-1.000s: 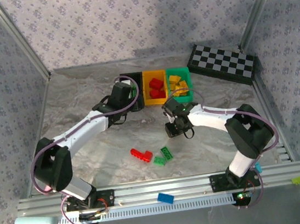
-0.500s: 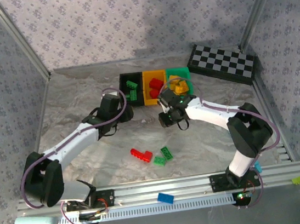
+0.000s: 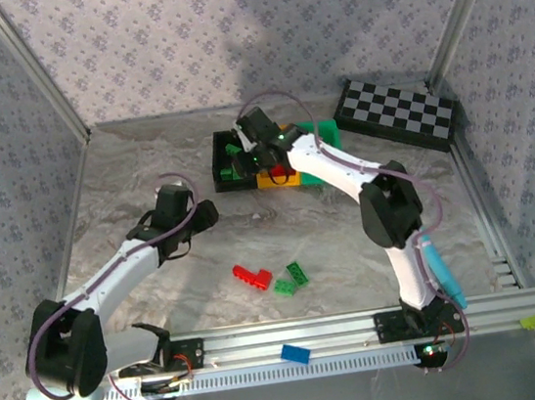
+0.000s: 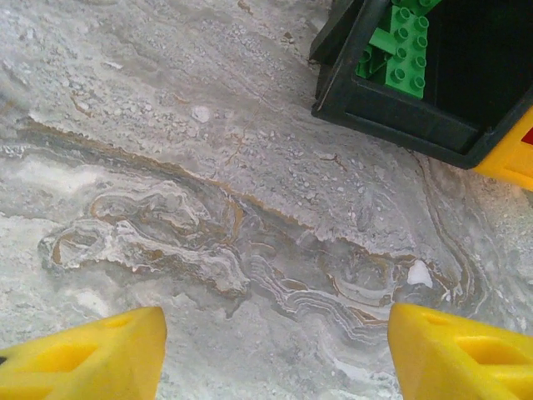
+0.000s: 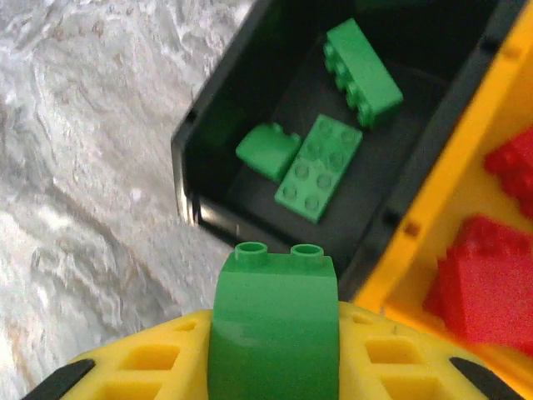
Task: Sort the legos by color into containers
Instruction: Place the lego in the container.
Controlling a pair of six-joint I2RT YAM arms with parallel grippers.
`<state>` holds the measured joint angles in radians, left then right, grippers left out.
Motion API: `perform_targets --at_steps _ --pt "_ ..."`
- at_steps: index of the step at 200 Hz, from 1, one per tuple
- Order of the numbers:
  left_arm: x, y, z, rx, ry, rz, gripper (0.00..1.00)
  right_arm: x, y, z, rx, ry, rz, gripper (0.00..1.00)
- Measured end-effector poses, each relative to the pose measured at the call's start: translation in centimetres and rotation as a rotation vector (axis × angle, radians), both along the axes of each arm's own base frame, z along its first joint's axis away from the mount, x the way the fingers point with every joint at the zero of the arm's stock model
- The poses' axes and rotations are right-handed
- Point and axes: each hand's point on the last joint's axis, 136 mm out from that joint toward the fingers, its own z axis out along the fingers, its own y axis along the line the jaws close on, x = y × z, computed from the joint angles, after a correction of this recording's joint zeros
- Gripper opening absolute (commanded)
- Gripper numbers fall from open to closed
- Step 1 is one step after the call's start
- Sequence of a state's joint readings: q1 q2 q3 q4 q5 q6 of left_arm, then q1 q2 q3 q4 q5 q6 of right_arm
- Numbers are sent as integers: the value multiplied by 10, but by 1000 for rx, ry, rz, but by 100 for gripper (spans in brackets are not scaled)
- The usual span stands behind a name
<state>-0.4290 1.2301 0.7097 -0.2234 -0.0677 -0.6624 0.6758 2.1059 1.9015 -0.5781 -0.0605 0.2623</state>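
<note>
My right gripper (image 5: 275, 371) is shut on a green curved lego (image 5: 275, 312) and hangs over the near edge of the black bin (image 5: 187, 179), which holds three green legos (image 5: 321, 167). In the top view the right gripper (image 3: 255, 154) is above the black bin (image 3: 225, 166). The yellow bin (image 5: 433, 200) beside it holds red legos (image 5: 483, 287). The green bin (image 3: 329, 132) is partly covered by the right arm. My left gripper (image 3: 200, 214) is open over bare table, near-left of the black bin (image 4: 391, 117). A red lego (image 3: 252, 276) and two green legos (image 3: 298, 273) lie loose on the table.
A black-and-white checkered board (image 3: 396, 114) leans at the back right. A blue brick (image 3: 294, 353) sits on the front rail. Patterned walls and metal posts close in the marbled table (image 3: 146, 176).
The right arm swung from mid-table up to the black bin, carrying the green lego. The left arm pulled back from the black bin toward the near left.
</note>
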Motion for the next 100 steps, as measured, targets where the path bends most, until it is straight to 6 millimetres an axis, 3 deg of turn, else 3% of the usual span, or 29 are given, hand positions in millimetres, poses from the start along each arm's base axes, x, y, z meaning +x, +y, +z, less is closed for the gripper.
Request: perform_targets --at_steps 16,43,77,100 --pt "-4 -1 -3 -7 20 -5 73 21 12 2 13 -14 3 52" --pt "-10 1 -7 -8 46 -3 73 46 20 4 23 -25 2 54" --pt "-14 5 -3 -13 45 1 73 42 11 -2 -7 3 9 54" --pt "-14 8 -3 -13 46 12 73 18 4 -12 -48 36 33 54"
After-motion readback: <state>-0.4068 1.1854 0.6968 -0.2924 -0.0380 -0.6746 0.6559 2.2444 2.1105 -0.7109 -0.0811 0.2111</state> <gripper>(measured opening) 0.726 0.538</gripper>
